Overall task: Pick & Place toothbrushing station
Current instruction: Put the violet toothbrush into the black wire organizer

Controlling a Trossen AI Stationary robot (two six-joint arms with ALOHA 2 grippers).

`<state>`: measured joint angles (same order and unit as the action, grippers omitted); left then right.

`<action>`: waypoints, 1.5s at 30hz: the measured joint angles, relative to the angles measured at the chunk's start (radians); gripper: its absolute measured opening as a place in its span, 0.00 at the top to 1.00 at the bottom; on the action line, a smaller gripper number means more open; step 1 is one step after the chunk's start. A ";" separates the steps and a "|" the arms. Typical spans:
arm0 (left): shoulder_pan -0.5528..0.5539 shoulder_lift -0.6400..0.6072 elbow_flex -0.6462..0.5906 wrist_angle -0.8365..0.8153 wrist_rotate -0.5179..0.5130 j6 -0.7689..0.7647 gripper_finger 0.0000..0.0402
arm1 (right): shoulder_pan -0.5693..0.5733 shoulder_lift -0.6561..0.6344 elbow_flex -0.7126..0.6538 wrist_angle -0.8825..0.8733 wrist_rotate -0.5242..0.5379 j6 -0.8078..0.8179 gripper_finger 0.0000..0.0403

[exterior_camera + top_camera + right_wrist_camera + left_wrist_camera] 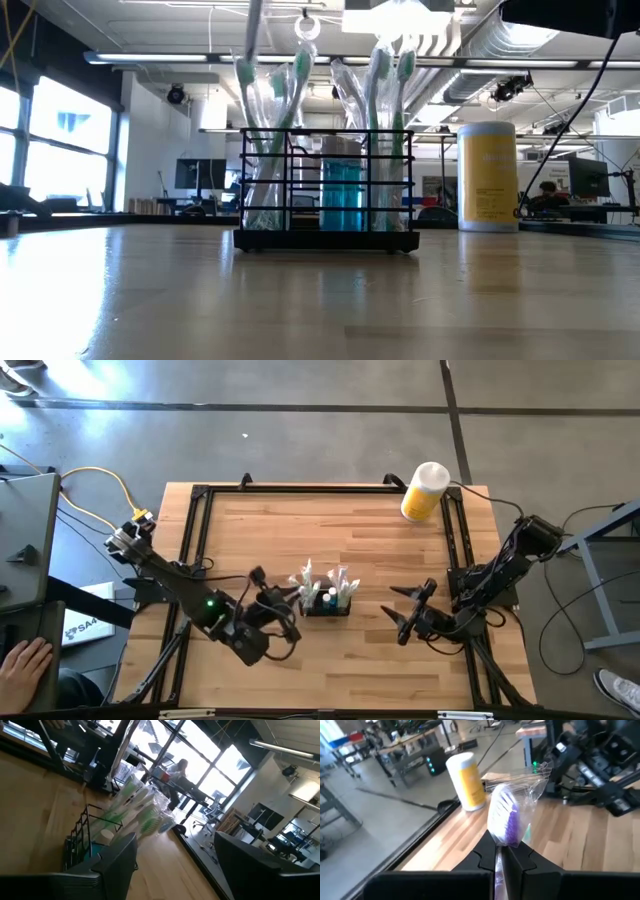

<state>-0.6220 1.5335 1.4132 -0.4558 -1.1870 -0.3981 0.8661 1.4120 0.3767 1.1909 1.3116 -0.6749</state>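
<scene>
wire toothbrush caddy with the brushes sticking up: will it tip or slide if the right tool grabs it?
The caddy is open wire, so probably light and likely to slide on the smooth wooden table if nudged. The wrapped toothbrushes stand well above its rim, so it may be top-heavy and tip if lifted by one side. The right tool is open beside it, not touching.

One organiser box (326, 603), one yellow bottle (424, 491).
</scene>
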 joint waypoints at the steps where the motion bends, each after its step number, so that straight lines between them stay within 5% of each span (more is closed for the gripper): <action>1: 0.000 -0.010 0.000 -0.046 -0.001 -0.036 1.00 | 0.000 0.000 0.000 0.000 0.003 0.002 0.36; 9: 0.049 -0.026 0.000 -0.298 0.066 -0.253 1.00 | -0.011 0.000 0.000 -0.017 0.030 0.000 0.36; 21: 0.164 -0.041 0.000 -0.350 0.233 -0.181 1.00 | -0.011 0.000 0.000 -0.038 0.025 0.001 0.36; 45: 0.184 -0.159 -0.001 -0.579 0.262 -0.261 1.00 | -0.011 0.000 0.000 -0.142 0.025 0.077 0.36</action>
<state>-0.4381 1.3743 1.4124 -1.0346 -0.9253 -0.6594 0.8547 1.4120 0.3767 1.0486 1.3365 -0.5980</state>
